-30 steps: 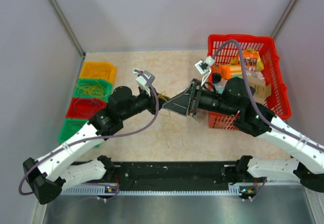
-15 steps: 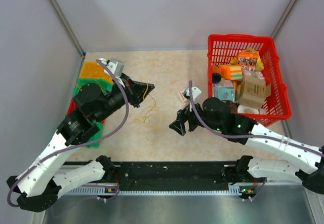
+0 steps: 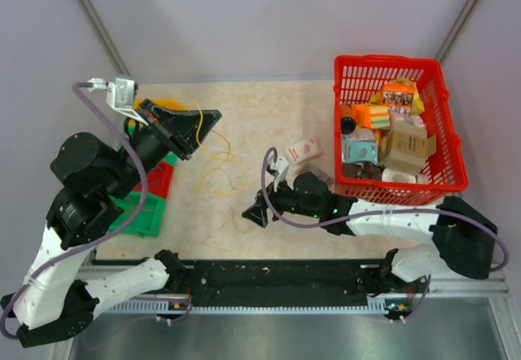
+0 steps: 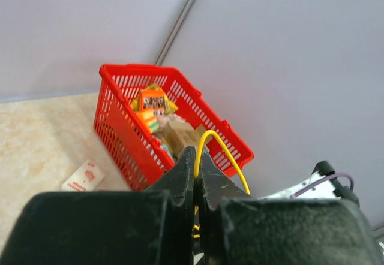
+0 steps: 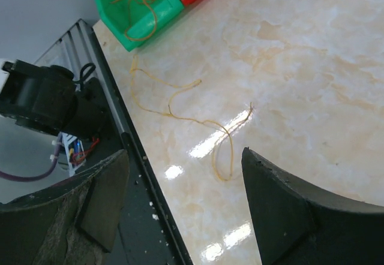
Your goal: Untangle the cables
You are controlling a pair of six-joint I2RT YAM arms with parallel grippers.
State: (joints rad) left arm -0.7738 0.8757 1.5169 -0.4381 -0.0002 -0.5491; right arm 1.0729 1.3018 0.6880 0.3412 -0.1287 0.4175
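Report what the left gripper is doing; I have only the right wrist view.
Observer: The left gripper is shut on a yellow cable, raised off the table.
Operator: Say where that cable goes.
Observer: In the top view it appears to hang from that gripper down to the loose strands on the table, ahead of your right gripper.
Operator: Name what sits behind my gripper.
Observer: A red basket of boxes at the table's far right, with a small packet lying on the table beside it.
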